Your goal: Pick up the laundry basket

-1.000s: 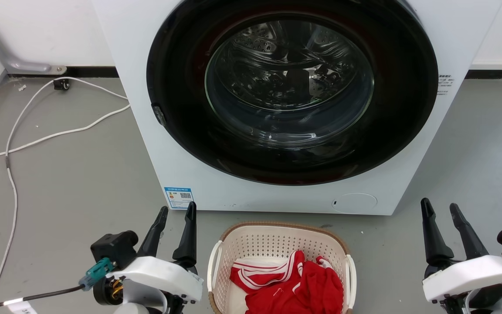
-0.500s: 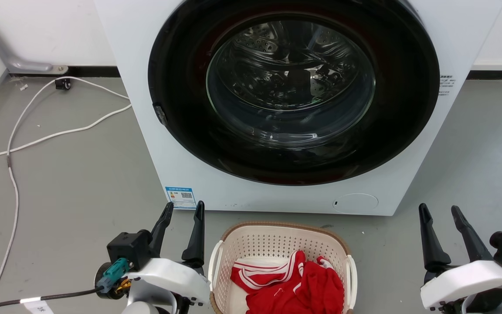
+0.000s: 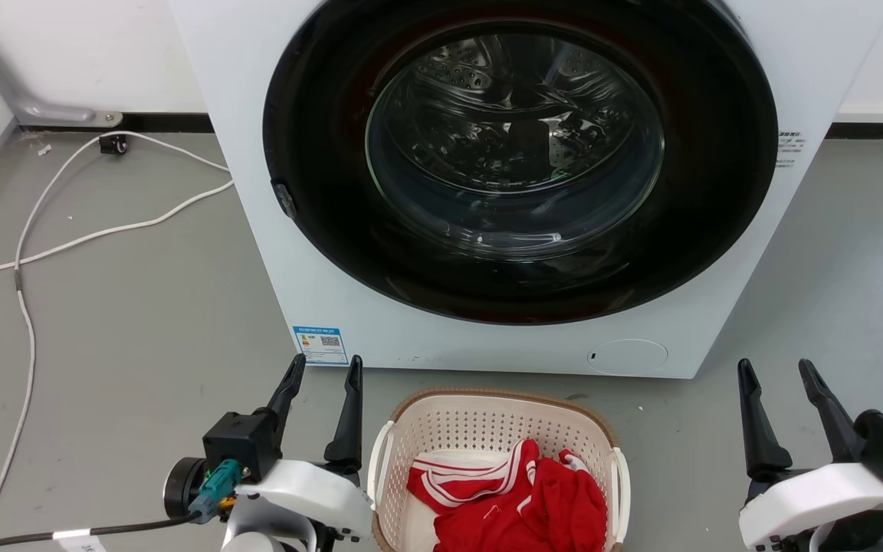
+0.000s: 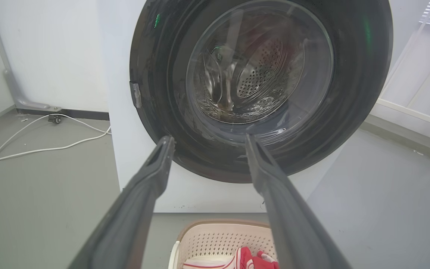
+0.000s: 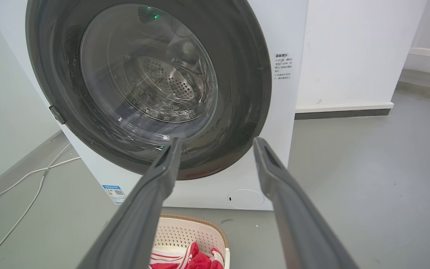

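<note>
The laundry basket [image 3: 480, 429] sits on the grey floor [image 3: 142, 345] at 6 o'clock in the head view, just in front of the white washing machine [image 3: 411, 337], with a red garment [image 3: 518, 502] heaped inside. At the basket's 9 o'clock, the left claw [image 3: 325, 368] hovers just beside its white handle [image 3: 377, 460], fingers spread and holding nothing. At 3 o'clock, the right claw [image 3: 774, 368] hangs well apart from the basket, likewise spread. A white cable [image 3: 66, 245] trails toward 10 o'clock.

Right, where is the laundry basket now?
In the head view the laundry basket sits on the floor at bottom centre, before the washing machine, the left gripper close by its left side.
</note>
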